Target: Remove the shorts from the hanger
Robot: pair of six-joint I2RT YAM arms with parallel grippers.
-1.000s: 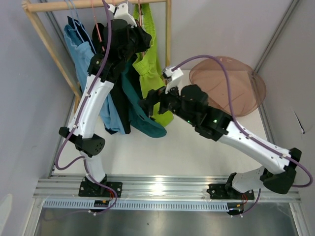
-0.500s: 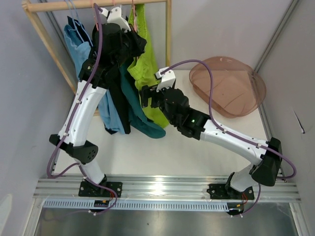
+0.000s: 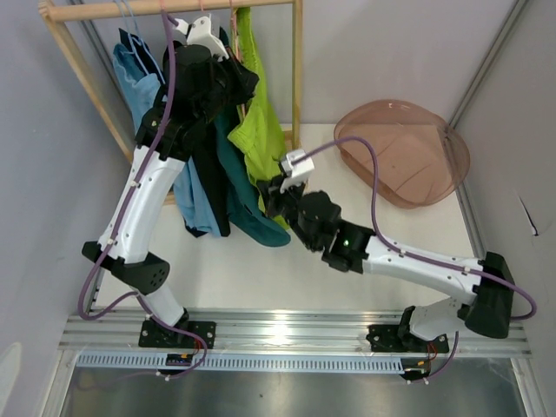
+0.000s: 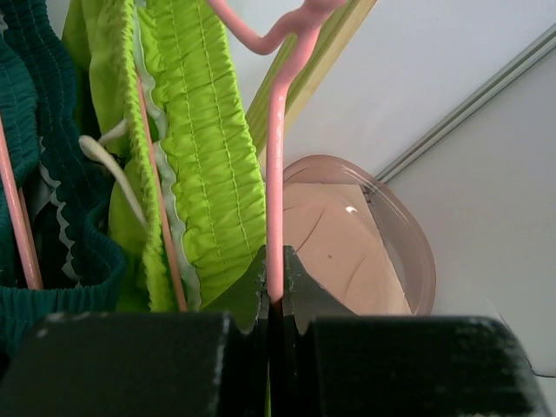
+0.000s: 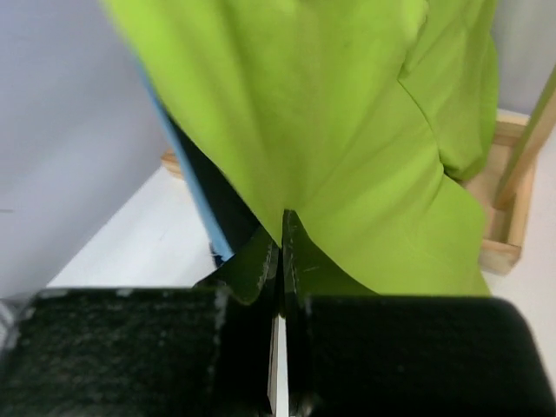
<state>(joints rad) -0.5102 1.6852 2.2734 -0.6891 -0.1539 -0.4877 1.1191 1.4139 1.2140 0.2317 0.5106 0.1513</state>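
Several shorts hang on hangers from a wooden rail (image 3: 104, 9): light blue (image 3: 143, 91), black (image 3: 208, 174), teal (image 3: 248, 213) and lime green shorts (image 3: 256, 130). High at the rail, my left gripper (image 3: 243, 76) is shut on the pink hanger (image 4: 275, 174) that carries the lime green shorts (image 4: 208, 156), its jaws pinched on the wire (image 4: 275, 280). My right gripper (image 3: 266, 186) sits lower and is shut on the bottom edge of the lime green shorts (image 5: 347, 130), with the fabric caught between its fingertips (image 5: 282, 233). Teal shorts (image 4: 43, 174) hang just left of the lime pair.
A translucent pink-brown basin (image 3: 404, 148) sits at the back right of the table, also seen as the basin (image 4: 347, 252) behind the hanger. The rack's wooden upright (image 3: 297, 61) and its base (image 5: 512, 208) stand right beside the lime shorts. Grey walls close in left and right.
My right gripper was open beside the lime green shorts; it has moved down and nearer and closed on their lower edge. The left arm shifted slightly left with the hanger.
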